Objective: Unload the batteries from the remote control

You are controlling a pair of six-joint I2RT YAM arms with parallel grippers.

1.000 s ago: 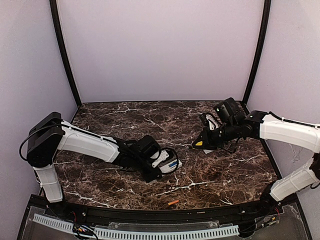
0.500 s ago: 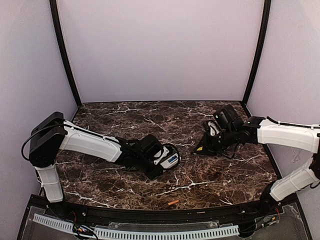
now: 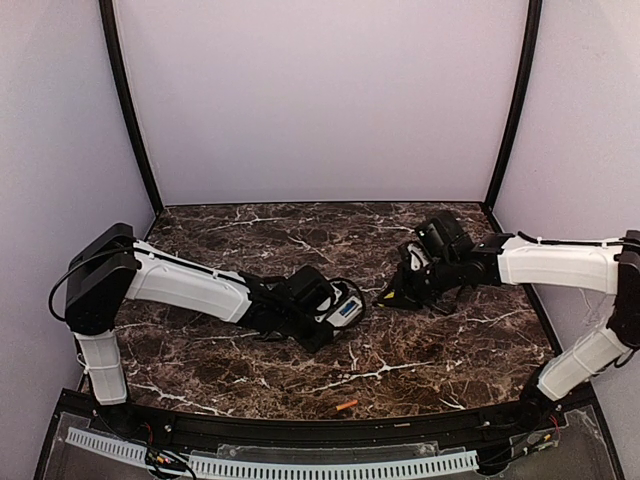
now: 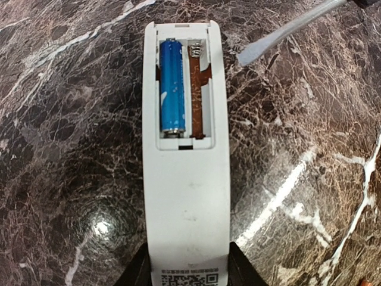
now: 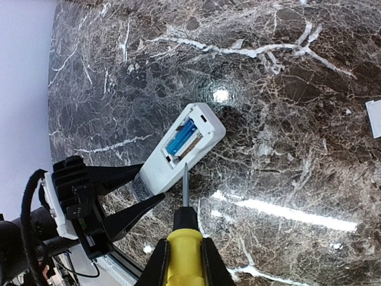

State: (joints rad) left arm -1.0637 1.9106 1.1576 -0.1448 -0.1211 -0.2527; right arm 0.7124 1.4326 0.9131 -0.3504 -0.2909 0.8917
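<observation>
No words or numbers can be read. The remote control has a small label with black square code patterns at its near end. Its print is too tiny to read.

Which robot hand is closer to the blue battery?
Left. The left hand grips the remote with the blue battery inside; the right hand holds a screwdriver, its tip just beside the remote.

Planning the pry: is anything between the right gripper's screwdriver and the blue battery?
Nothing visible. The blue battery lies uncovered in the remote, held by the left gripper; the right gripper holds the screwdriver tip just beside the remote, only bare table between.
</observation>
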